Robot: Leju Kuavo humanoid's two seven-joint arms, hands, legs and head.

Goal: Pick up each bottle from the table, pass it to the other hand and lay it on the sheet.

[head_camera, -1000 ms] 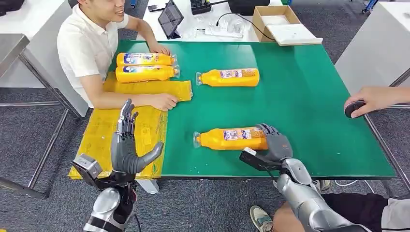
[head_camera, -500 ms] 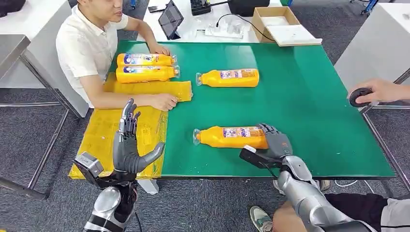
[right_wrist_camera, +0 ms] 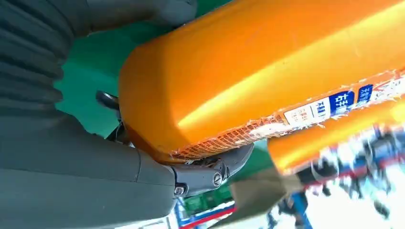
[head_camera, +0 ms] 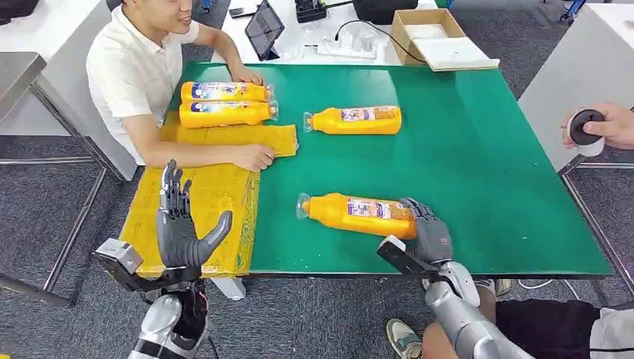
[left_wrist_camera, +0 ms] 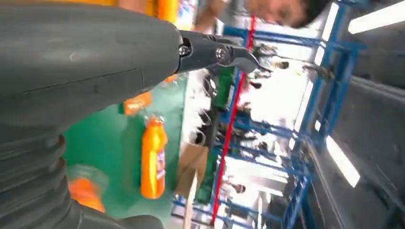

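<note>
Fingers of my right hand [head_camera: 431, 233] are wrapped around the base end of the near orange plastic bottle [head_camera: 355, 213], and the right wrist view shows them curled under its rounded bottom. Half a second ago that bottle lay square to the table edge; now it is slewed, its capped neck swung away from me, so I judge the grasp has taken and the lift off the green table mat [head_camera: 478, 164] is starting. My left hand [head_camera: 179, 224] has drifted a little leftward and hangs open, fingers spread upward, holding nothing, over the yellow sheet [head_camera: 217, 187], well apart from the bottle. The handover is yet to come.
</note>
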